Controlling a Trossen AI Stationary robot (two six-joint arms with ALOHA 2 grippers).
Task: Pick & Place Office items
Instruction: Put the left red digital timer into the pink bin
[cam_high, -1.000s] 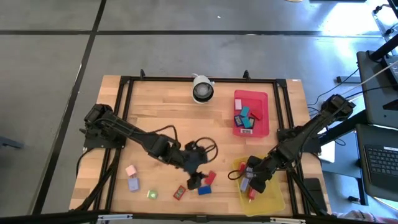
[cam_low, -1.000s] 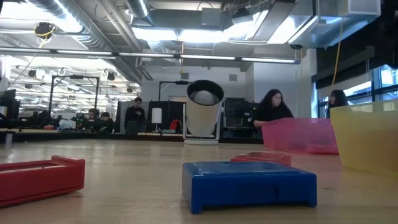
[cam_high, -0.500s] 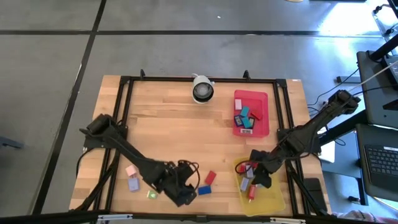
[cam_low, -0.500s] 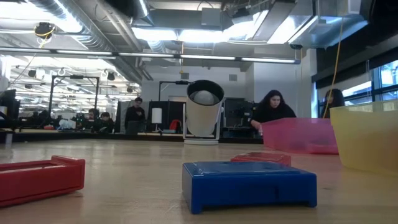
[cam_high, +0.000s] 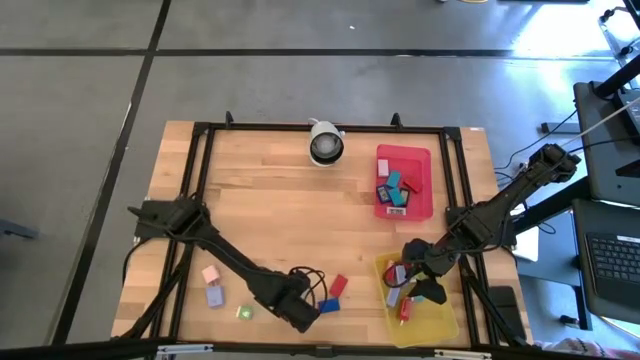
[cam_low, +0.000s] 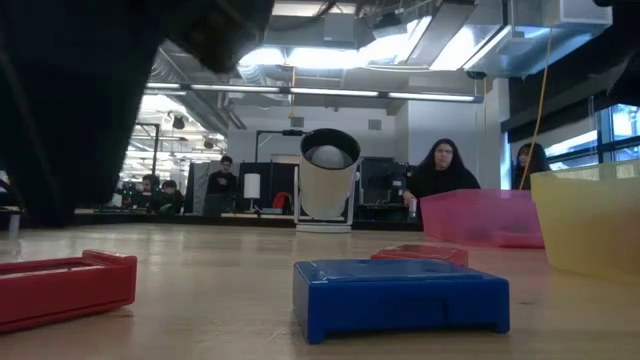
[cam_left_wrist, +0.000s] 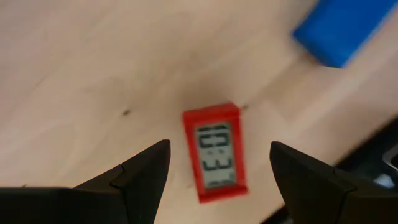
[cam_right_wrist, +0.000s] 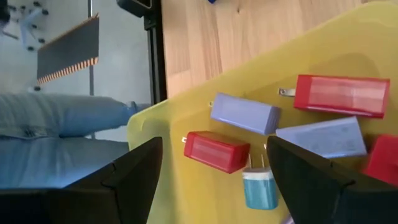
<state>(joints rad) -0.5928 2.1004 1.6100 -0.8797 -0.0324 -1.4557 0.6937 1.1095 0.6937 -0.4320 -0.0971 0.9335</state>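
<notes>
My left gripper (cam_high: 300, 316) is open near the table's near edge, just above a red block with a grey display (cam_left_wrist: 216, 152); its fingers stand on either side without touching. That red block (cam_low: 65, 285) lies flat on the wood, with a blue block (cam_high: 327, 305) and another red block (cam_high: 338, 286) to its right. Pink (cam_high: 211, 273), lilac (cam_high: 215, 295) and green (cam_high: 243, 312) blocks lie further left. My right gripper (cam_high: 420, 288) hangs open and holding nothing over the yellow tray (cam_high: 440, 322), above red (cam_right_wrist: 216, 151), lilac (cam_right_wrist: 244, 114) and teal (cam_right_wrist: 258, 186) items.
A red tray (cam_high: 424, 160) with several blocks sits at the far right. The white round bin (cam_high: 325, 145) stands at the far edge's middle. Black frame rails (cam_high: 195, 180) border the table. Bare wood lies in the middle. People sit in the room beyond (cam_low: 440, 170).
My left gripper has moved toward the table's near edge and down, from above the red and blue blocks to just over the red display block; its arm now shows dark in the low view. My right gripper has risen slightly over the yellow tray.
</notes>
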